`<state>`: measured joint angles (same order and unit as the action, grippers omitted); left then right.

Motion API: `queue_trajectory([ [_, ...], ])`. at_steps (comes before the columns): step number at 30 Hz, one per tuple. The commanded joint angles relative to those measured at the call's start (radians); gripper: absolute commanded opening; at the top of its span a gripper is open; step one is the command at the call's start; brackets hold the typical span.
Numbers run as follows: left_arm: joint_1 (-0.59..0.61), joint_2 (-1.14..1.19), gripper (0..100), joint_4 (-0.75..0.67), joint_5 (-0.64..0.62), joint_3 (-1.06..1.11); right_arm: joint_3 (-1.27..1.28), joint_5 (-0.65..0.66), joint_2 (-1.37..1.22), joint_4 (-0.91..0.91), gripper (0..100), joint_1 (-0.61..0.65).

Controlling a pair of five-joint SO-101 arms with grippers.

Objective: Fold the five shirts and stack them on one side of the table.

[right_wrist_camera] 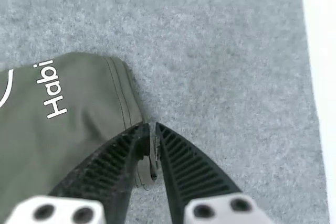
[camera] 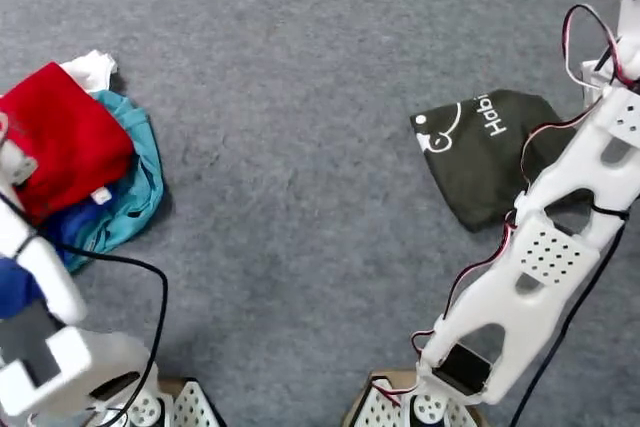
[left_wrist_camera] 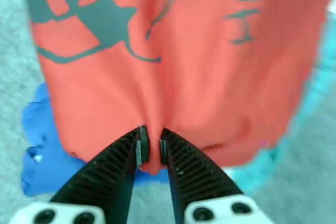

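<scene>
A red shirt (camera: 60, 137) with a dark print tops a pile at the table's left edge, over a white shirt (camera: 92, 69), a teal shirt (camera: 135, 182) and a blue shirt (camera: 65, 222). My left gripper (left_wrist_camera: 152, 142) is shut on the near hem of the red shirt (left_wrist_camera: 184, 51), with blue cloth (left_wrist_camera: 42, 150) below it. A folded dark olive shirt (camera: 480, 152) with white print lies at the right. My right gripper (right_wrist_camera: 150, 136) is shut above the hemmed edge of the olive shirt (right_wrist_camera: 63, 145).
Grey felt (camera: 300, 147) covers the table, and its wide middle is bare. The right arm (camera: 545, 247) crosses over the near corner of the olive shirt. The table's right edge (right_wrist_camera: 320, 51) runs close to the right gripper.
</scene>
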<state>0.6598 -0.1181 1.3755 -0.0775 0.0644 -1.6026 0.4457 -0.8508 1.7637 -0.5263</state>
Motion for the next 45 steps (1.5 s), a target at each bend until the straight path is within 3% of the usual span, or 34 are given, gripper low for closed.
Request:
queue_trajectory([
  [1, -0.149, -0.17, 2, 0.061, -0.009, -0.063, -0.03, -0.006, 0.079, 0.025, 3.4, 0.012],
  [5, -0.391, -0.375, 2, 0.118, -0.009, -0.058, -0.03, -0.006, 0.107, 0.025, 3.4, 0.012],
  [8, -0.641, -0.487, 2, 0.164, -0.018, -0.034, -0.03, -0.006, 0.128, 0.025, 3.4, 0.012],
  [13, -1.048, -0.572, 2, 0.126, -0.038, 0.114, 0.091, 0.044, 0.203, 0.025, 3.4, -0.002],
  [17, -1.241, -0.572, 3, 0.097, 0.083, 0.241, 0.295, 0.097, 0.328, 0.025, 3.2, -0.004],
  [21, -1.318, -0.579, 22, 0.101, 0.068, 0.342, 0.503, 0.161, 0.473, 0.023, 3.4, 0.013],
  [24, -1.274, -0.582, 27, 0.141, -0.005, 0.322, 0.65, 0.209, 0.572, 0.023, 4.7, 0.053],
  [29, -1.071, -0.582, 28, 0.299, -0.008, 0.126, 0.857, 0.219, 0.723, 0.023, 21.7, 0.165],
  [33, -0.732, -0.582, 28, 0.364, -0.008, 0.012, 1.027, 0.258, 0.835, 0.023, 23.1, 0.344],
  [39, -0.19, -0.581, 28, 0.362, 0.015, 0.107, 1.331, 0.256, 0.895, 0.018, 23.1, 0.733],
  [45, 0.097, -0.582, 28, 0.359, 0.229, 0.293, 1.497, 0.285, 0.892, -0.112, 23.1, 1.046],
])
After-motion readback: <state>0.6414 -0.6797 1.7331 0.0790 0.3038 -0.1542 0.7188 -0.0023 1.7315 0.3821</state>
